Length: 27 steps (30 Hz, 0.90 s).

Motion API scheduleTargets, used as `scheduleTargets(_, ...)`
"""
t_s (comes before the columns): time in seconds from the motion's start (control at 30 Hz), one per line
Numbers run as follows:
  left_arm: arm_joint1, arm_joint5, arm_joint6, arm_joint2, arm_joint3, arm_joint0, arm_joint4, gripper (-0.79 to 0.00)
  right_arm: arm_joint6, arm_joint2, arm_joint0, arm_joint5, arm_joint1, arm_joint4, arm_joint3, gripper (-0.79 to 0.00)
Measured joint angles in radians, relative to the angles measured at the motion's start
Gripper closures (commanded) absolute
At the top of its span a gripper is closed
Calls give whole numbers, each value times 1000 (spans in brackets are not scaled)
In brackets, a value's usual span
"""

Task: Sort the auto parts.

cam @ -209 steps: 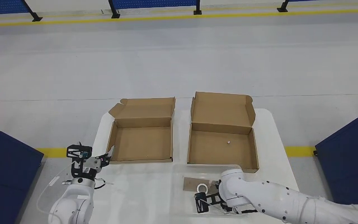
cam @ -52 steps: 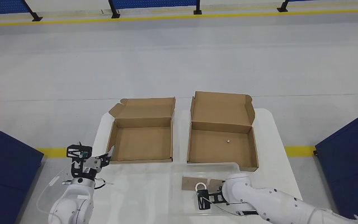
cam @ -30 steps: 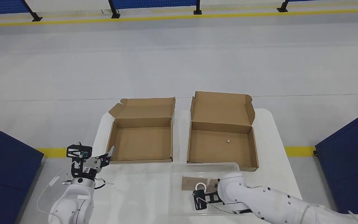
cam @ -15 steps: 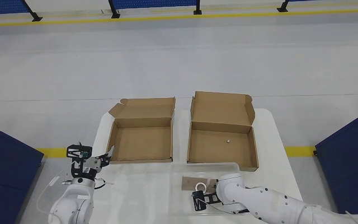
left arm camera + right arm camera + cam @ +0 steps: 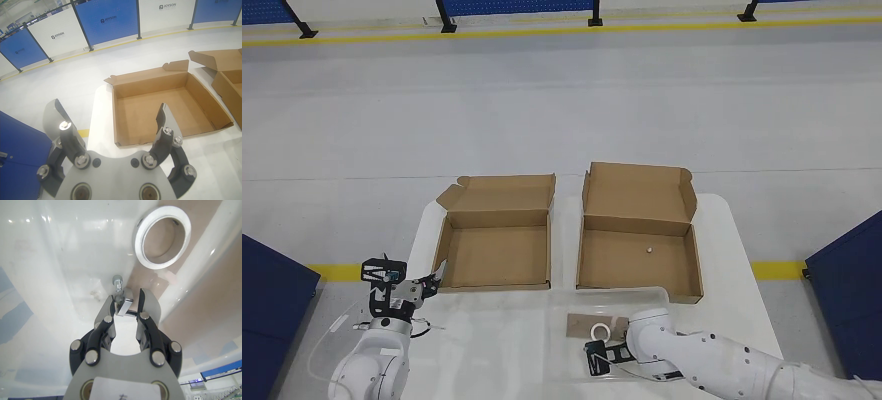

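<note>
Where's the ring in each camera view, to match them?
Top view: ring in the clear tray, just beyond the right gripper.
Right wrist view: ring ahead of the right gripper, past the bolt.
Left wrist view: faces the left box, away from the tray.
Shared landmark: right gripper, gripping a block.

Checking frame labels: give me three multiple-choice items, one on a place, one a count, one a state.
1. Where is the metal ring? A. in the clear tray B. on the floor C. in a gripper
2. Open cardboard boxes on the table? A. one B. two C. three
3. The left gripper has fingers: A. shut on a bolt B. open, empty C. shut on the ring
Key: 1A, it lies inside the tray; 2B, left box and right box; 3B, wide gap, nothing between.
</note>
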Motion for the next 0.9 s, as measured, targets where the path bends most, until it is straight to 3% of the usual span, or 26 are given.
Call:
scheduleTargets(0.43, 0, 0, 0, 0, 0, 0, 0, -785, 40, 23, -1, 40, 0, 40, -18, 0)
scheduleTargets(0.9, 0, 0, 0, 0, 0, 0, 0, -785, 59, 113, -53, 64, 49, 78, -88, 0)
